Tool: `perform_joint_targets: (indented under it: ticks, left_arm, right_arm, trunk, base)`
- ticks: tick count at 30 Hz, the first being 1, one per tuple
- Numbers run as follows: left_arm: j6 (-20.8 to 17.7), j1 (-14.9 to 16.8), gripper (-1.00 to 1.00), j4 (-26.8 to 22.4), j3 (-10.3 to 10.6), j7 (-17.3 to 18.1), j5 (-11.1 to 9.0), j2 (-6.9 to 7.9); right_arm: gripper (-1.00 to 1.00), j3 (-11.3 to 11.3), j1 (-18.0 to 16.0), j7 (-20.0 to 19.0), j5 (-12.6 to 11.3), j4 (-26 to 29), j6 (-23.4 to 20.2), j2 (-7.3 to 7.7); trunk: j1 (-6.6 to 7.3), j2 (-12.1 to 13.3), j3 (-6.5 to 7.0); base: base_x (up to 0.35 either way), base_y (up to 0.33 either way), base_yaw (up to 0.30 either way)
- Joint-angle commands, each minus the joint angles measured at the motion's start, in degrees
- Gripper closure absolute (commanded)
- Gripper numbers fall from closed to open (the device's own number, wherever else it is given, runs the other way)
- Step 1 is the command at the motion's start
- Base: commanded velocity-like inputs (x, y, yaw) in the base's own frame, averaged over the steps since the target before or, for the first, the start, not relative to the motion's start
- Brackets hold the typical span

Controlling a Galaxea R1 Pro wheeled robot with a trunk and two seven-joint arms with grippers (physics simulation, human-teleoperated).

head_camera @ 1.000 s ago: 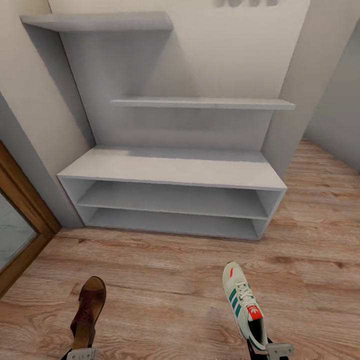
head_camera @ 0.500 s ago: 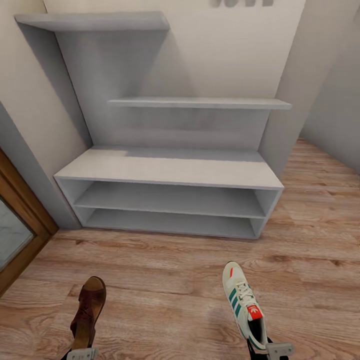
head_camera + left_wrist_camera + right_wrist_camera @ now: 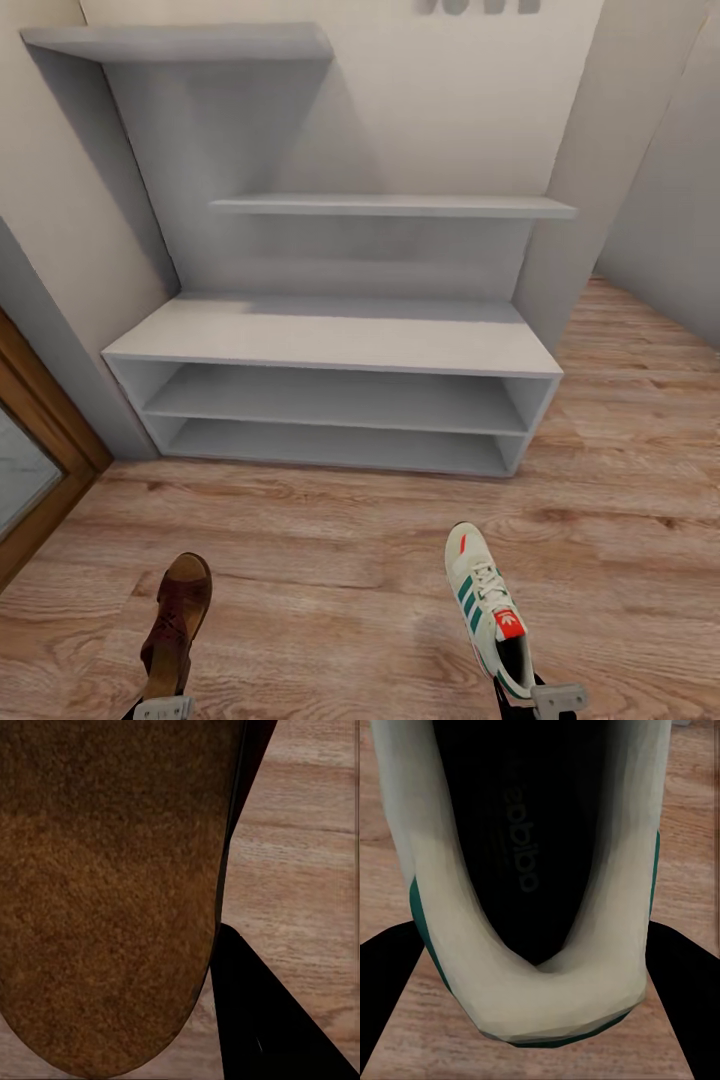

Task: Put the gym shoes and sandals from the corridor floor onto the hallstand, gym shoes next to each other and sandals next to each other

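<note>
The hallstand (image 3: 335,340), a pale-grey bench with two open shelf levels and a tall back panel, stands against the wall ahead, and nothing lies on it. My left gripper (image 3: 163,706) at the bottom edge is shut on the heel end of a brown sandal (image 3: 178,620), which is held above the corridor floor (image 3: 330,570) with its toe pointing at the rack. The sandal's brown sole (image 3: 105,892) looms close in the left wrist view. My right gripper (image 3: 545,700) is shut on the heel of a cream gym shoe (image 3: 485,610) with green stripes. Black fingers (image 3: 682,997) flank that shoe's heel (image 3: 540,997).
A wood-framed door or glass panel (image 3: 30,450) borders the floor at the left. A grey wall (image 3: 660,230) closes in at the right of the rack. A floating shelf (image 3: 390,206) and a higher one (image 3: 180,42) jut from the back panel.
The whole picture has shifted a little, so the rack sits slightly further left: the camera moved. Sandal and gym shoe stay held in the same place in the view.
</note>
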State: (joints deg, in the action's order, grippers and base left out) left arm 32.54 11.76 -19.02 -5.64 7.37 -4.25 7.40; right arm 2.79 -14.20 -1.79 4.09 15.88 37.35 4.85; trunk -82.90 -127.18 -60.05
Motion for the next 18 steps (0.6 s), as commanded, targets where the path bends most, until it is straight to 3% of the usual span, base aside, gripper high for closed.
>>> perform_joint_targets:
  ticks: [1, 7, 14, 18]
  left_arm:
    - [0.1, 0.0, 1.00, 0.0, -0.3, 0.6, -0.2, -0.01]
    - [0.1, 0.0, 1.00, 0.0, -0.3, 0.5, -0.2, -0.01]
    - [-0.3, 0.1, 1.00, -0.2, -0.4, 0.5, 0.0, -0.01]
    - [-2.6, 0.8, 1.00, -0.2, -0.4, -1.0, 0.0, 0.28]
  right_arm:
    - [1.00, 0.3, 0.0, -0.2, 0.4, -0.1, 0.2, -0.01]
    - [1.00, 0.4, 0.0, -0.2, 0.4, -0.1, 0.2, -0.01]
    - [1.00, 0.4, 0.0, -0.1, 0.4, -0.1, 0.2, -0.01]
    - [1.00, 0.4, 0.0, -0.1, 0.5, -0.1, 0.2, -0.01]
  trunk:
    - [0.01, 0.0, -0.04]
    - [0.01, 0.0, -0.04]
    - [0.01, 0.0, -0.04]
    - [0.01, 0.0, -0.04]
  base:
    - [0.000, 0.000, -0.199]
    - [0.046, 0.065, -0.247]
    - [0.111, 0.258, -0.268]
    - [0.107, 0.245, -0.141]
